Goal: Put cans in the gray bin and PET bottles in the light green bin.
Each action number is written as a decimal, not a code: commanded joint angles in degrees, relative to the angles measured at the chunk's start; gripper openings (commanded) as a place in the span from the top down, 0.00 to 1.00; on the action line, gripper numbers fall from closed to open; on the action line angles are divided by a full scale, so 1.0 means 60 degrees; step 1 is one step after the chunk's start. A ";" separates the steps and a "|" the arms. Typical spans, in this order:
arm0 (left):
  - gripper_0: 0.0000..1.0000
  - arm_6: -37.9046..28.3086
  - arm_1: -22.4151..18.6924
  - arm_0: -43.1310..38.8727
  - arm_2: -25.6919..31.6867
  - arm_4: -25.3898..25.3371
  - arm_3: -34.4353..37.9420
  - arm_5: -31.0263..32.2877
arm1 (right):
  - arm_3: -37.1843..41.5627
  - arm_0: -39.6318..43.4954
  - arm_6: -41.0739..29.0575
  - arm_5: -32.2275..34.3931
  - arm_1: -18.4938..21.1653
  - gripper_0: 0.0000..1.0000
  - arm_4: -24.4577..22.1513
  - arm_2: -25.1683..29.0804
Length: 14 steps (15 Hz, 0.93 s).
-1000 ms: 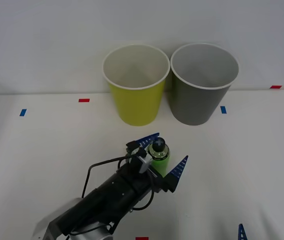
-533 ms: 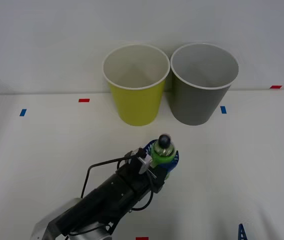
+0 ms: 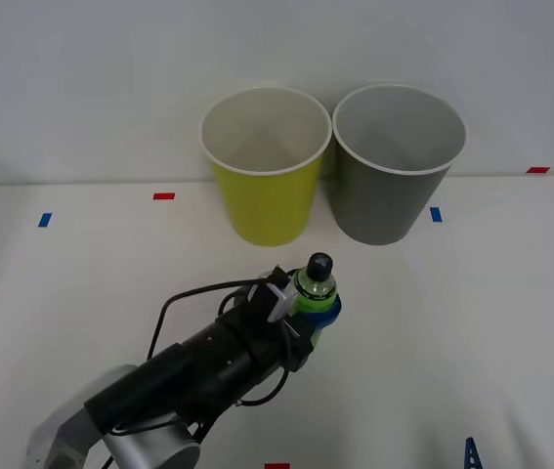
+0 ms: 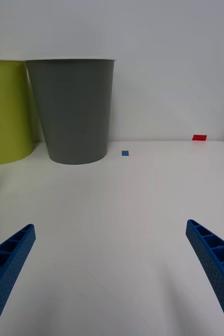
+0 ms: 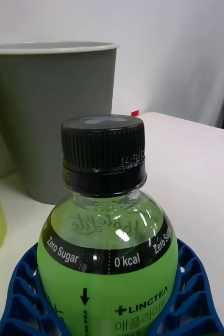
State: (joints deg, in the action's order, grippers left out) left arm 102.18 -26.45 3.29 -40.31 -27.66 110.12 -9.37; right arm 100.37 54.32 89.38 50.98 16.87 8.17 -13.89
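A small PET bottle (image 3: 315, 285) with a bright green body and black cap stands upright in my left gripper (image 3: 318, 308), which is shut on it in front of the bins. Up close, the bottle (image 5: 106, 247) sits between the blue ribbed fingers (image 5: 193, 294). The light green bin (image 3: 265, 166) stands at the back, left of the gray bin (image 3: 394, 164), both upright with open tops. My right gripper (image 4: 112, 273) hangs open low over the table at the right, facing the gray bin (image 4: 72, 110). No cans are in view.
Small red and blue tape marks (image 3: 163, 195) dot the white table (image 3: 472, 322). A white wall rises right behind the bins. The left arm's dark body (image 3: 198, 376) stretches from the front edge toward the bottle.
My left gripper's fingers went from spread around the bottle to shut on it. The bottle has since risen slightly and shifted a little toward the bins. The right gripper stayed put.
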 commanded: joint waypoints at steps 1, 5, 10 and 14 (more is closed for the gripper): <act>1.00 -0.0126 -0.0484 -0.0416 0.1343 -0.0268 0.1817 -0.2041 | 0.0000 0.0000 0.0000 0.0000 0.0000 0.00 0.0000 0.0000; 1.00 -0.0492 -0.1157 -0.0416 0.2823 -0.0854 0.3370 -0.3931 | 0.0000 0.0000 0.0000 0.0000 0.0000 0.00 0.0000 0.0000; 1.00 -0.0580 -0.1612 -0.0416 0.4302 -0.2363 0.4117 -0.4649 | 0.0000 0.0000 0.0000 0.0000 0.0000 0.00 0.0000 0.0000; 1.00 -0.0844 -0.1773 -0.0401 0.6001 -0.3417 0.5040 -0.5967 | 0.0000 0.0000 0.0000 0.0000 0.0000 0.00 0.0000 0.0000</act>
State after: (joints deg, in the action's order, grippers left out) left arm 97.76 -36.73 0.79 -7.34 -44.71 139.58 -44.44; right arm 100.37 54.32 89.38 50.97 16.87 8.17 -13.89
